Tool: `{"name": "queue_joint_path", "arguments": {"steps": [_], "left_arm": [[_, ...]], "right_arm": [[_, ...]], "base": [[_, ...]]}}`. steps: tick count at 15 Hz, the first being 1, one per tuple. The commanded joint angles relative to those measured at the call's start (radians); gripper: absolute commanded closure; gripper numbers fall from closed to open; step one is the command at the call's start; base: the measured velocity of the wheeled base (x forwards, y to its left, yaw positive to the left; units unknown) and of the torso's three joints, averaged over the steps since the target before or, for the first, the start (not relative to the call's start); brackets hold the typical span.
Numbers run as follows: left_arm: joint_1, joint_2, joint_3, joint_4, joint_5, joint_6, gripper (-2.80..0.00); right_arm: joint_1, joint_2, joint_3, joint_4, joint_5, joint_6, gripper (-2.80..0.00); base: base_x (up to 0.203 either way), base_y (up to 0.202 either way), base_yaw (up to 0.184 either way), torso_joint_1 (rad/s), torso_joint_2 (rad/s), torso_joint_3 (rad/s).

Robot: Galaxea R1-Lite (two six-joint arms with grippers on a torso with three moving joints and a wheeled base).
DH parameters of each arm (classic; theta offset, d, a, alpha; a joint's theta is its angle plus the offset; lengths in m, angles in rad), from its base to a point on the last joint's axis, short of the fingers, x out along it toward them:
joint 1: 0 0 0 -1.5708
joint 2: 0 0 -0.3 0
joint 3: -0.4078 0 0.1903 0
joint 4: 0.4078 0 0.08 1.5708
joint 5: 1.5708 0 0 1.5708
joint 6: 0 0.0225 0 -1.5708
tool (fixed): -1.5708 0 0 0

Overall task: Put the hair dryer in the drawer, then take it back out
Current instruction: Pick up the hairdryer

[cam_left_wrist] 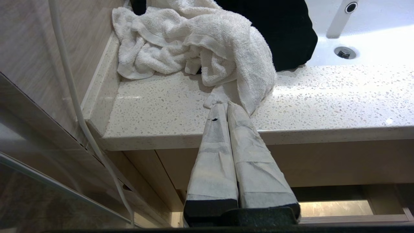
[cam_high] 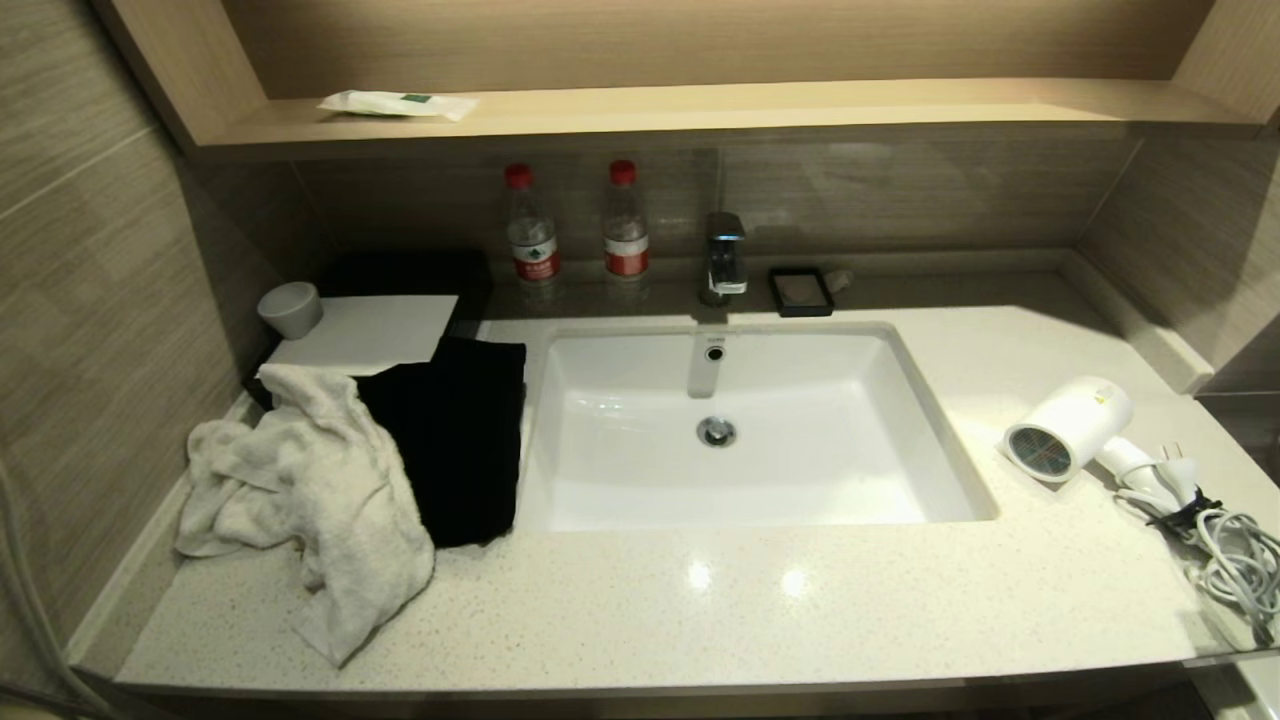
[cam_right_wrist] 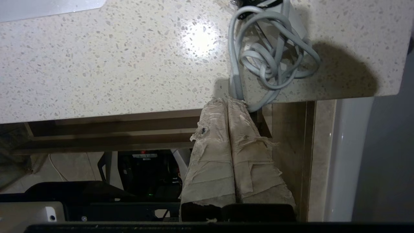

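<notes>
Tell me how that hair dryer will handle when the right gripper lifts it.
The hair dryer lies on its round barrel, so a nudge may roll it. Its smooth white shell looks slippery. The loose cord coiled at the counter edge will likely trail floppily and could snag.

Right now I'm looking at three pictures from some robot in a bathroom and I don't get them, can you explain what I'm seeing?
A two-armed robot stands at a bathroom counter. The wide picture comes from a camera on its head, looking down at the sink.

The other two come from cameras on its wrists, looking along the fingers. The taped fingers are the left gripper and the right gripper. Both are shut and hold nothing.

On the counter, a white towel and a black cloth lie left of the sink. The hair dryer lies to its right, with its coiled cord near the counter's edge, by the right gripper. Two water bottles stand at the back.
</notes>
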Motion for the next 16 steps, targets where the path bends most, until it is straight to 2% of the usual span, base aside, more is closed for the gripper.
{"name": "queue_joint_path", "arguments": {"steps": [1, 5, 9, 10, 14, 16], "left_arm": [[0.0, -0.002, 0.001, 0.0, 0.0, -0.001, 0.0], [0.0, 0.0, 0.0, 0.0, 0.0, -0.001, 0.0], [0.0, -0.002, 0.0, 0.0, 0.0, 0.0, 0.0], [0.0, -0.001, 0.0, 0.0, 0.0, 0.0, 0.0], [0.0, 0.0, 0.0, 0.0, 0.0, 0.0, 0.0], [0.0, -0.002, 0.001, 0.0, 0.0, 0.0, 0.0]], "right_arm": [[-0.032, 0.029, 0.011, 0.002, -0.002, -0.005, 0.0], [-0.047, 0.097, 0.016, -0.008, -0.004, -0.032, 0.0], [-0.048, 0.173, 0.0, -0.008, 0.0, -0.176, 0.0], [-0.048, 0.195, -0.006, -0.013, 0.002, -0.189, -2.8], [-0.047, 0.263, -0.017, -0.11, 0.027, -0.211, -2.8], [-0.047, 0.298, -0.039, -0.108, 0.079, -0.299, -2.8]], "base": [[0.0, 0.0, 0.0, 0.0, 0.0, 0.0], [0.0, 0.0, 0.0, 0.0, 0.0, 0.0], [0.0, 0.0, 0.0, 0.0, 0.0, 0.0], [0.0, 0.0, 0.0, 0.0, 0.0, 0.0], [0.0, 0.0, 0.0, 0.0, 0.0, 0.0], [0.0, 0.0, 0.0, 0.0, 0.0, 0.0]]}}
